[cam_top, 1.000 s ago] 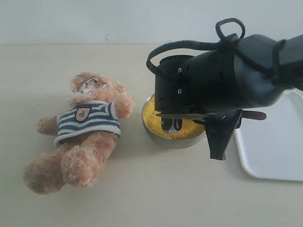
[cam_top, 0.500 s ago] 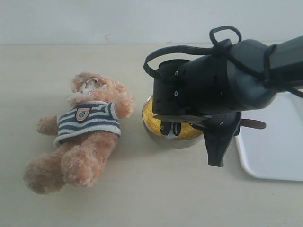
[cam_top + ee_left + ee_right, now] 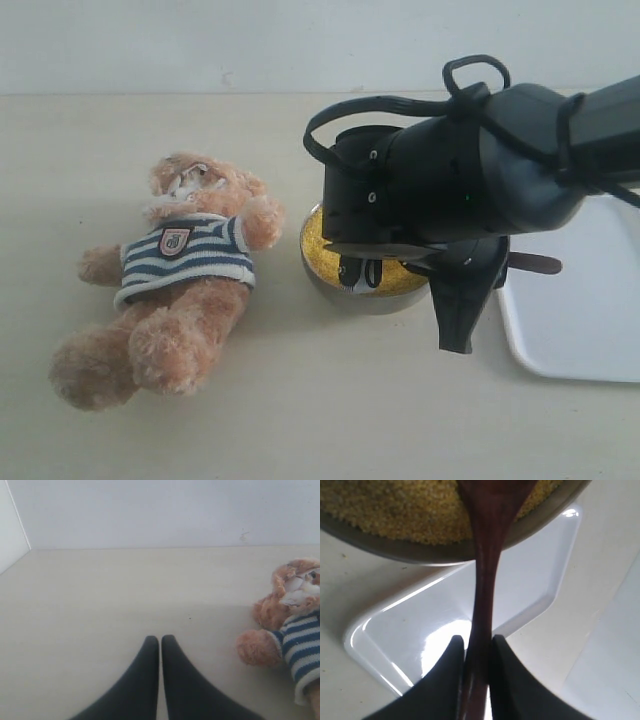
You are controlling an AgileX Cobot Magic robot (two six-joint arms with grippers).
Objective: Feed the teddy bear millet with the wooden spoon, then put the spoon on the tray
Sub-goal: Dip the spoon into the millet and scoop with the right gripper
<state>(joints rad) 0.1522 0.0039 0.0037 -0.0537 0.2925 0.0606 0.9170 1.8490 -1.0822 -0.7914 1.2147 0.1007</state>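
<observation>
Millet (image 3: pixel 395 510) fills the metal bowl (image 3: pixel 395 553); right claw (image 3: pixel 476 644) pinches the wooden spoon (image 3: pixel 485 580) over it; left claw (image 3: pixel 160 647) closed.

I'm looking at a pale beige table (image 3: pixel 300 420), smooth and matte, running back to a white wall. On the left of it, the teddy bear (image 3: pixel 185 280) lies flat on its back, head toward the far edge. Just beside its raised arm sits a round metal bowl (image 3: pixel 325 291). Right of the bowl, near it, the white tray (image 3: pixel 585 320) rests flat, cut off by the exterior view's edge.
</observation>
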